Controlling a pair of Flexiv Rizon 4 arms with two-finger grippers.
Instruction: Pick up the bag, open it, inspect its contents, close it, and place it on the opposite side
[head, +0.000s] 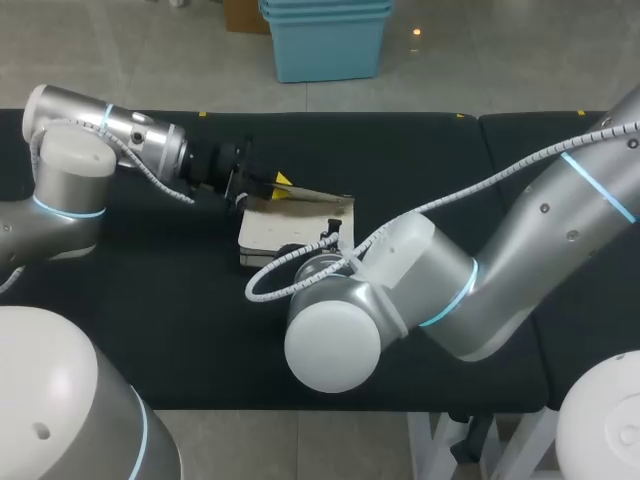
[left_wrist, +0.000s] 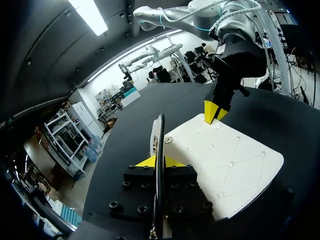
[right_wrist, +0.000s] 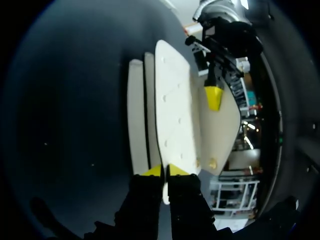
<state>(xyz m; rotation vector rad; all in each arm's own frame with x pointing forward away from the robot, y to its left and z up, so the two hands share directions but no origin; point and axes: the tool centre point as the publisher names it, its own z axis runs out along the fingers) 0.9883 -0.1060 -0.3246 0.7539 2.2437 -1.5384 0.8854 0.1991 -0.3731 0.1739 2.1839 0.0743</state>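
A white quilted bag (head: 272, 238) lies near the middle of the black table. My left gripper (head: 279, 186) is at the bag's far edge, shut on the raised flap, which shows edge-on between its yellow tips (left_wrist: 160, 161). Beside it lies the quilted panel (left_wrist: 225, 160). My right gripper (right_wrist: 165, 171) is shut on the near edge of the quilted panel (right_wrist: 172, 100). In the head view it is hidden under its own wrist (head: 335, 330). Each wrist view shows the other gripper at the bag's opposite edge: the right gripper (left_wrist: 215, 112) and the left gripper (right_wrist: 214, 97).
The black table (head: 150, 300) carries only the bag. A seam (head: 485, 150) splits the table top at the right. My right arm's cable loops over the bag's near edge (head: 270, 285).
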